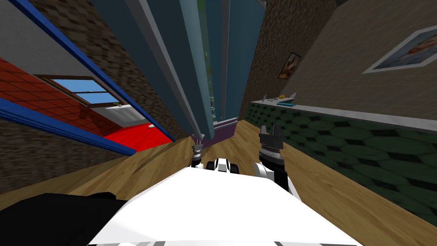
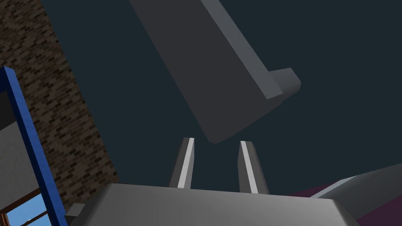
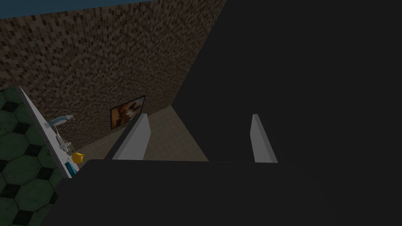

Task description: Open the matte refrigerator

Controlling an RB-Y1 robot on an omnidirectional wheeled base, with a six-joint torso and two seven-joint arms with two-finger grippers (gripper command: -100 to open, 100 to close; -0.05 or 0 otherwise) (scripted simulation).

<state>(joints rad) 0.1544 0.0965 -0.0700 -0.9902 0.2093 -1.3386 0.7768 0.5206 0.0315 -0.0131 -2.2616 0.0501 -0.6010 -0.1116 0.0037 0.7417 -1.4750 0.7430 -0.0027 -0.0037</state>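
I see a wooden plank floor (image 1: 128, 171) running ahead. The tall dark teal refrigerator (image 1: 181, 51) stands on it, over a purple base strip (image 1: 219, 136). On my right, a counter (image 1: 341, 114) with a green hexagon-tiled front stands on the same floor. Its pale top carries a faucet (image 3: 59, 119), a small yellow thing (image 3: 77, 157) and a flat teal thing (image 3: 70, 168), all close together.

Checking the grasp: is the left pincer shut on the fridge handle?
Open: left pincer has fingers apart; grey handle ends just past their tips, ungripped.
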